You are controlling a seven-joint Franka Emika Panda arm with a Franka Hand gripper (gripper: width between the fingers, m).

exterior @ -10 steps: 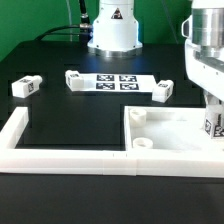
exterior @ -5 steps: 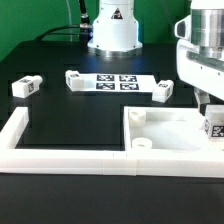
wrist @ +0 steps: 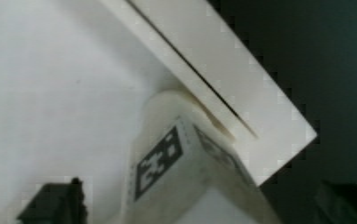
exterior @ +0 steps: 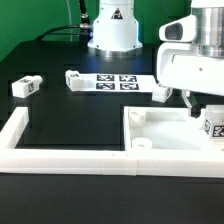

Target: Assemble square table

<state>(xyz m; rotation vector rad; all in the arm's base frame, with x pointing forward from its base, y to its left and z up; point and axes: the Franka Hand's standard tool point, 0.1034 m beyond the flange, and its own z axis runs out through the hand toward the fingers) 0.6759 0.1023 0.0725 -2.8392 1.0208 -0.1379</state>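
A: So, how does the pincer [wrist: 201, 205] sit against the leg?

B: Straight above it. The upright leg [exterior: 212, 125] stands on the square slab [exterior: 165, 132], at the corner toward the exterior view's right, with its long axis pointing up at the wrist. The fingers [wrist: 54, 200] stand wide apart, one on each side, gripping nothing.

A: Is the leg seated?

B: Hard to say, since the wrist view is blurred.

A: Which leg is next?

B: Probably the nearest loose leg [exterior: 163, 91]. It lies on the black tabletop [exterior: 60, 110] beside the marker board [exterior: 115, 82], toward the exterior view's left of the pincer. The middle leg [exterior: 76, 78] and the far leg [exterior: 27, 86] lie farther that way.

A: Any obstacles?

B: Only the upright leg below. The border wall [exterior: 60, 158] sits off that path.
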